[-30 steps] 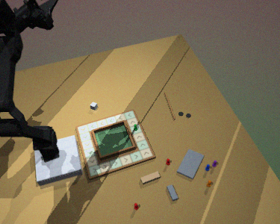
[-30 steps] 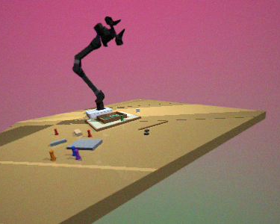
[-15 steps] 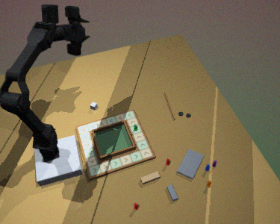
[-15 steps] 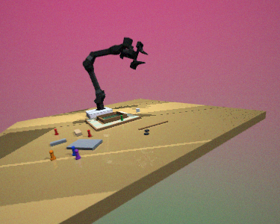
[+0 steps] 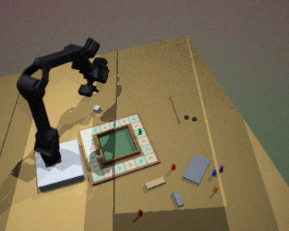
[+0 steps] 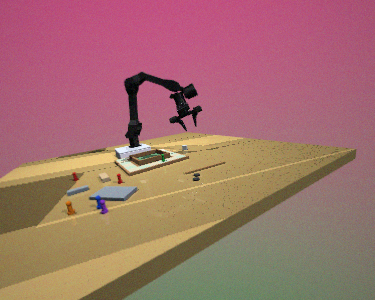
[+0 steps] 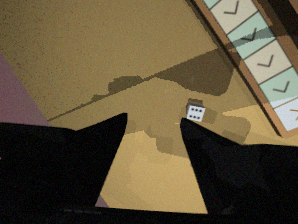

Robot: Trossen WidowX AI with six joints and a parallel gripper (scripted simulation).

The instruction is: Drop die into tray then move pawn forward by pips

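The white die (image 5: 97, 109) (image 6: 184, 147) (image 7: 195, 112) lies on the table behind the board; its face towards the wrist camera, seemingly the top, shows two rows of three pips. My gripper (image 5: 100, 86) (image 6: 191, 128) (image 7: 154, 119) is open and empty, above the table; the die appears just beyond the right fingertip in the wrist view. The board (image 5: 147, 148) (image 6: 152, 167) (image 7: 268, 60) has arrowed squares around the brown-walled tray (image 5: 122, 157) (image 6: 142, 160), which has a green floor. The green pawn (image 5: 139, 132) (image 6: 163, 158) stands upright on the board's right column in the top view, where arrows point up the picture.
A thin rod (image 5: 175, 109) (image 6: 205, 168) and two black discs (image 5: 186, 117) lie right of the board. Red pawns (image 5: 173, 166) (image 5: 140, 212), a tan block (image 5: 155, 182), grey blocks (image 5: 196, 169) (image 5: 178, 199) and blue (image 5: 214, 172), purple (image 5: 221, 169) and orange (image 5: 216, 189) pawns are in front.
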